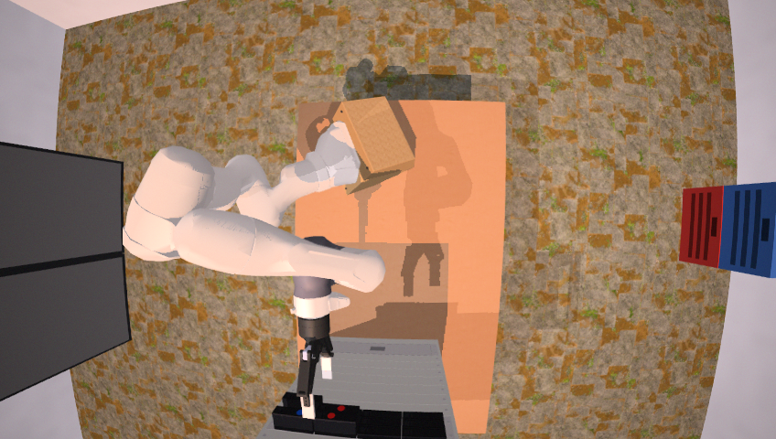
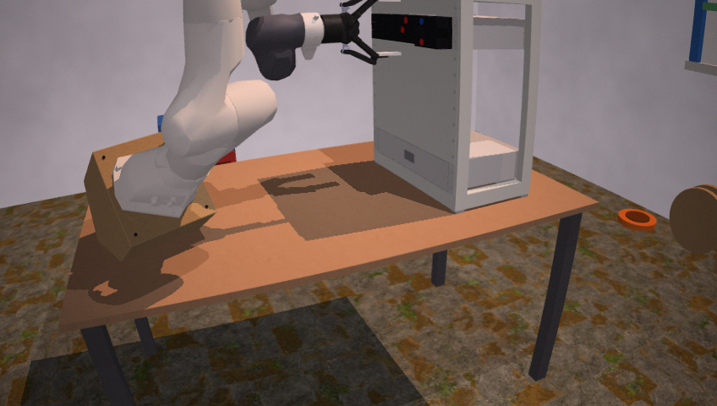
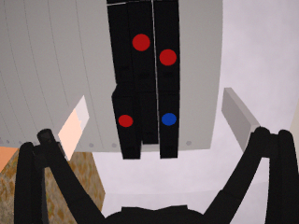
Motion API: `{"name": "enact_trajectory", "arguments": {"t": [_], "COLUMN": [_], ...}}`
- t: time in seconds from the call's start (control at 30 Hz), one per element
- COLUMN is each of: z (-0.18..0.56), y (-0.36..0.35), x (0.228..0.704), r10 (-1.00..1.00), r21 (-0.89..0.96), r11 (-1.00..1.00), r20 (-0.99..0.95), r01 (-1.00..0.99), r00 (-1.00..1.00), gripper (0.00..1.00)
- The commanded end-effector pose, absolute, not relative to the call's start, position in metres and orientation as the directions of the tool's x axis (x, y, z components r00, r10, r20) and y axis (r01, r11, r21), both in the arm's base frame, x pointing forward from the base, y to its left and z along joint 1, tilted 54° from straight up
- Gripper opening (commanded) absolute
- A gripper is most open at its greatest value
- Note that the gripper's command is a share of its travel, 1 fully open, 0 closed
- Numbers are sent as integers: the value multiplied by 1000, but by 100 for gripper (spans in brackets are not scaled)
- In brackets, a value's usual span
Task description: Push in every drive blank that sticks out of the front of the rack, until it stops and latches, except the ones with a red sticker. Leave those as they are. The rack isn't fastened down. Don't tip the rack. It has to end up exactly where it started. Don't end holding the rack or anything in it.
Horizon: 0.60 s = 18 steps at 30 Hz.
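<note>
We see an orange wooden surface [image 2: 382, 241] on dark legs, standing on a mottled brown floor [image 2: 452, 352]. A white robot arm [image 2: 210, 100] rises from a tilted brown wooden base [image 2: 107, 221] at one end of the surface. At the other end stands a tall grey rack [image 2: 417, 115], open at its side, with a pale shelf [image 2: 490, 150] low inside it.

Near the top of the rack's front runs a row of black drive blanks [image 2: 412, 30]. In the wrist view, three blanks carry red stickers [image 3: 141, 43] and one carries a blue sticker [image 3: 168, 119]. The blanks with dots at the near end of the row stick out beyond their plain neighbours.

The gripper [image 2: 374, 27] reaches level toward that end of the row. Its fingers are spread fully wide and hold nothing, one on either side of the blanks.

Away from the surface lie an orange ring [image 2: 637, 218] and a brown disc [image 2: 697, 218] on the floor. A dark cabinet [image 1: 54, 261] and a red and blue crate [image 1: 727, 228] stand by the walls.
</note>
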<state>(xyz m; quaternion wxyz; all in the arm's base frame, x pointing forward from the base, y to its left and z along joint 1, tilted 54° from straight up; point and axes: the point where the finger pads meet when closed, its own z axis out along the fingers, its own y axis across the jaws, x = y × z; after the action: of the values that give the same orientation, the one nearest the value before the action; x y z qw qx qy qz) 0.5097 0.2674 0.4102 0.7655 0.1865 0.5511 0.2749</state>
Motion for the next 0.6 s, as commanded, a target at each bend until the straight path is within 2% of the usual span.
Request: {"name": "enact_trajectory", "arguments": {"t": [0.0,0.57], "z": [424,442], "y": [256,233], "x": [504,498], "r10": [633,633], "r21": [592,592], "r11": [774,774], "r20": [-737,-737], "r01": [-227,-227], "r00": [237,237], "gripper": [100,100]}}
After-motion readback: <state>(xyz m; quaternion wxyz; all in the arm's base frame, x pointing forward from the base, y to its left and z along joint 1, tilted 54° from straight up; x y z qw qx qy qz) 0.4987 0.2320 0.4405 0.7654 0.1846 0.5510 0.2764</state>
